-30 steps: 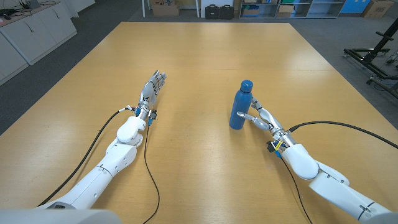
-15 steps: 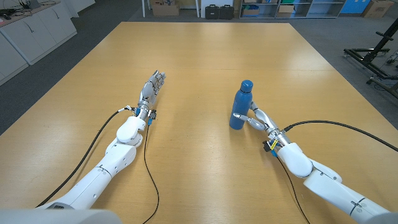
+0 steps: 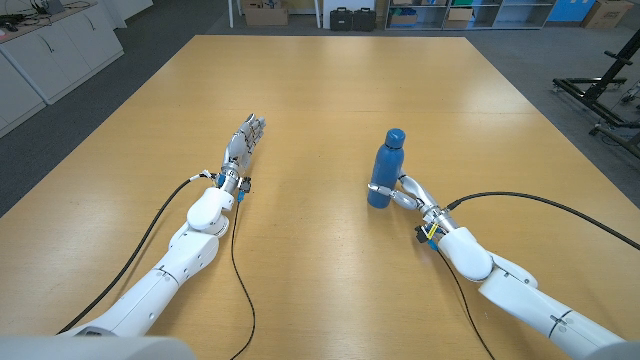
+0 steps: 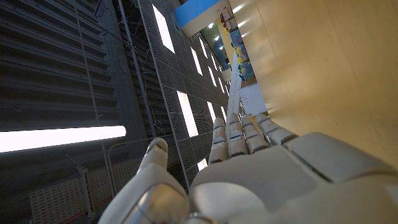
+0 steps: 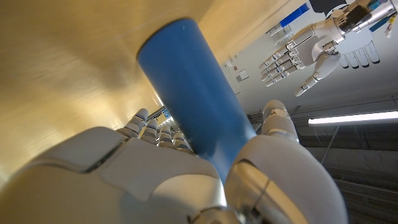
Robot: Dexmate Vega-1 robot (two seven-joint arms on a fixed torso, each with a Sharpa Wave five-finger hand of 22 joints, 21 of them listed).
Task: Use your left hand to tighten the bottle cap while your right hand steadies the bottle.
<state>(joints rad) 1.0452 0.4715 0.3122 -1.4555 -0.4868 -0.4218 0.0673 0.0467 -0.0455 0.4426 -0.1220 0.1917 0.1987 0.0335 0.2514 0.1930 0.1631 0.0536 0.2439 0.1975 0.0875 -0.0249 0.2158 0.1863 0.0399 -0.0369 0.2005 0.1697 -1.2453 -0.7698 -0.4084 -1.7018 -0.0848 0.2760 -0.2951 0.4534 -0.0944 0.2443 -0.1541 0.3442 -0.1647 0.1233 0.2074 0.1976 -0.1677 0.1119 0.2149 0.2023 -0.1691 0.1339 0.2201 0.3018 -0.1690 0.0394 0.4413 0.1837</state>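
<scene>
The blue bottle (image 3: 386, 168) is clasped between the right hand (image 3: 408, 193) fingers for steadiness, while the left hand (image 3: 245, 141) fingers are held straight together, well apart.

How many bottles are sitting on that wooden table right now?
1. The blue bottle stands upright right of the table's middle, with the right hand wrapped around its lower body. The left hand lies apart from it, holding nothing.

Head view was evenly lit and sharp; soft overhead light gave the wooden table (image 3: 330, 110) a pale sheen and faint shadows. Both wrist views were strongly distorted, with bright ceiling strips. The right hand (image 5: 149, 180) was blurred in close foreground, glare washing the tabletop.
</scene>
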